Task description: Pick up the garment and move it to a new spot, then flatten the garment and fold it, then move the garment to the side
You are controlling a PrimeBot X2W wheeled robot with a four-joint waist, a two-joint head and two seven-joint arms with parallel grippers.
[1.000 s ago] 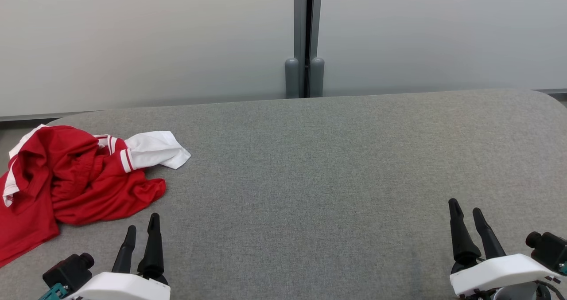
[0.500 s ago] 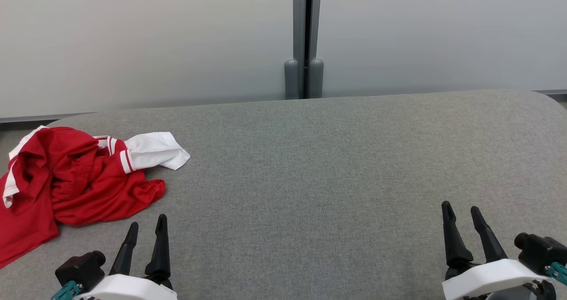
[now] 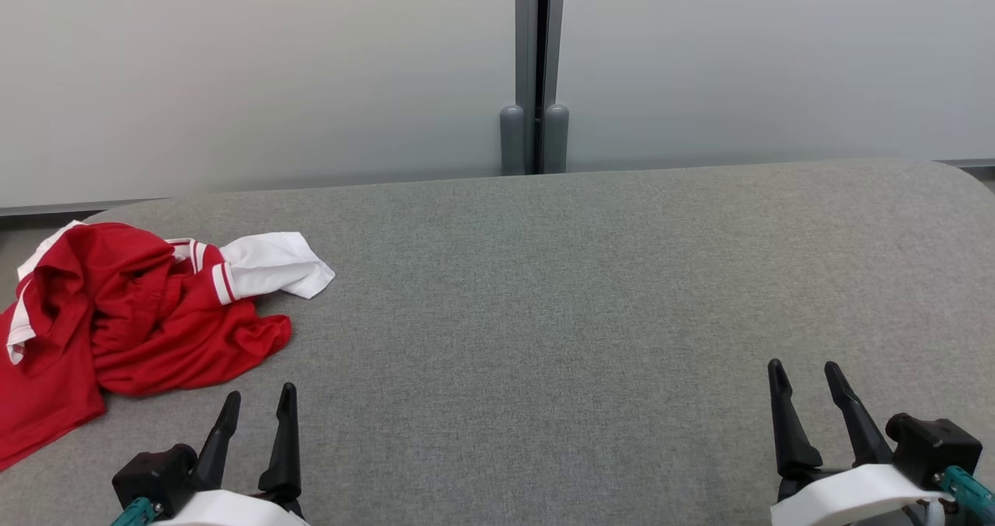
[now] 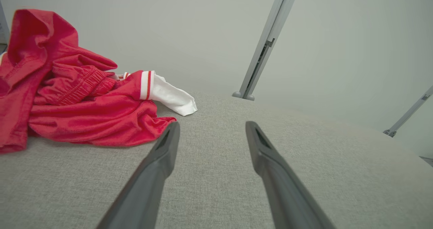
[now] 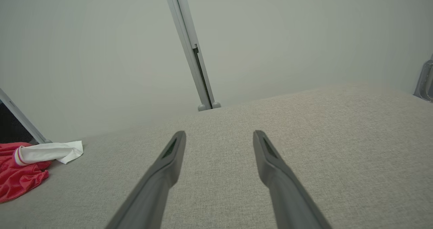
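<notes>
Two grippers wait at the near edge of the grey worktop, both with fingers spread and nothing between them. Your left gripper sits at about seven o'clock in the head view. Your right gripper is at about five o'clock, well apart from the cloth.

The garment is a crumpled red heap with white trim at about nine o'clock, near the worktop's left edge. Its lower part runs out of the head view there. A white sleeve sticks out of the heap toward three o'clock.

The pick-up has not begun, and the left gripper looks best placed for it. The nearest red hem lies at roughly eleven o'clock from its fingertips, close but not touching. Come in low along the worktop and close on one raised fold at that hem. Don't dig into the bulk of the heap. The fabric looks thin and a little glossy, so a shallow pinch may slip; get the fold well in before closing.

Lift high enough that the trailing part comes free without dragging. Then carry it toward the open middle of the worktop, around twelve o'clock from the grippers. That leaves room on every side to spread it flat, with the right gripper in reach.
</notes>
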